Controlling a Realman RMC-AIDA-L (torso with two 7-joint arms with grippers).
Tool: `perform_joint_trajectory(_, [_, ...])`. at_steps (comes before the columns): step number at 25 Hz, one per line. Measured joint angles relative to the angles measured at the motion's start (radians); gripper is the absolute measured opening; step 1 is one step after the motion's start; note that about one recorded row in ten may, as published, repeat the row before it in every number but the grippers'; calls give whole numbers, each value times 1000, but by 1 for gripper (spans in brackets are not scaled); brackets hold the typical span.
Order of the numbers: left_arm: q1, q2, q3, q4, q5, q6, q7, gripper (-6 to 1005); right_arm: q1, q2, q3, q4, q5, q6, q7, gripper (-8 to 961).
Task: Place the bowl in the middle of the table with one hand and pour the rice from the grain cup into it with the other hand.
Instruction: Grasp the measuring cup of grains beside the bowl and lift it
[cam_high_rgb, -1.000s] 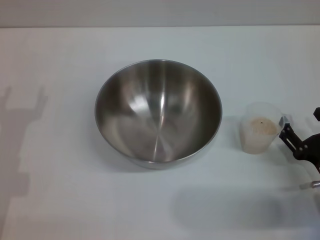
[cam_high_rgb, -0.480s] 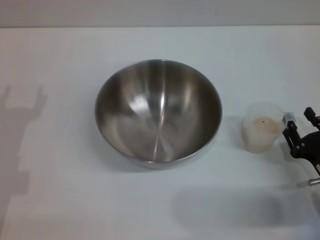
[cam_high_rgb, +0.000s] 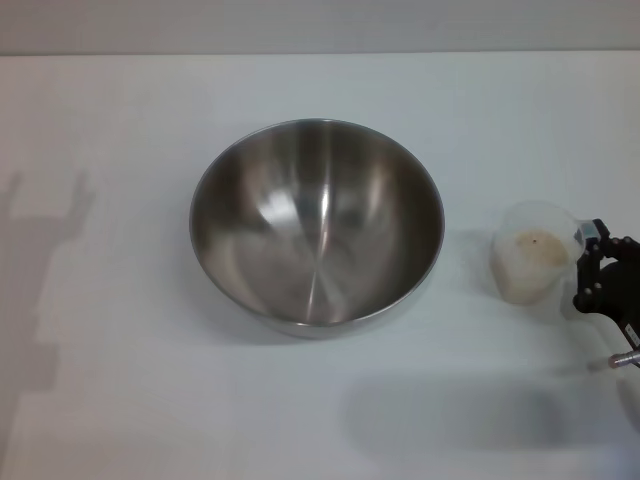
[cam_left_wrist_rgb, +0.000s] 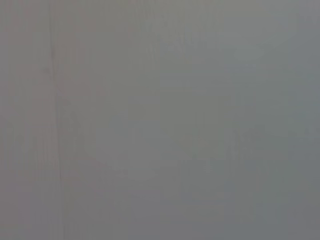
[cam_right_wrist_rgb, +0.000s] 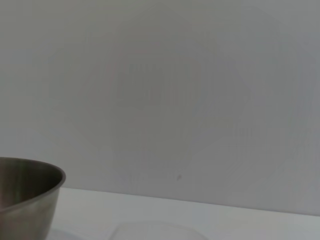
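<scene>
Plain white table (cam_high_rgb: 120, 400) fills the frame. At the right edge, the right gripper (cam_high_rgb: 598, 262) sits right up against the grain cup (cam_high_rgb: 532, 266), rice (cam_high_rgb: 534, 248) inside; can't tell if it's clamped. The bowl (cam_high_rgb: 316, 222) lies left of the cup, mid-frame and empty. Left gripper isn't visible.

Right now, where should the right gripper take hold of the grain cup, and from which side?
By its handle, from the robot's right. The grain cup stands upright with rice inside, so a level side grip probably keeps it from spilling. The right gripper is already at that side; the bowl blocks the left.
</scene>
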Motion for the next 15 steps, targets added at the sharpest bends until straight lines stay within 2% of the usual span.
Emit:
perform_joint_trajectory(6, [5,-2,1,1,0,1,0,840,-3,0,4,1,0,-8,-13,11])
perform_joint_trajectory(15, [8,-3,15,1,0,1,0,841,-18,1,13,9,2,-135,-54,12])
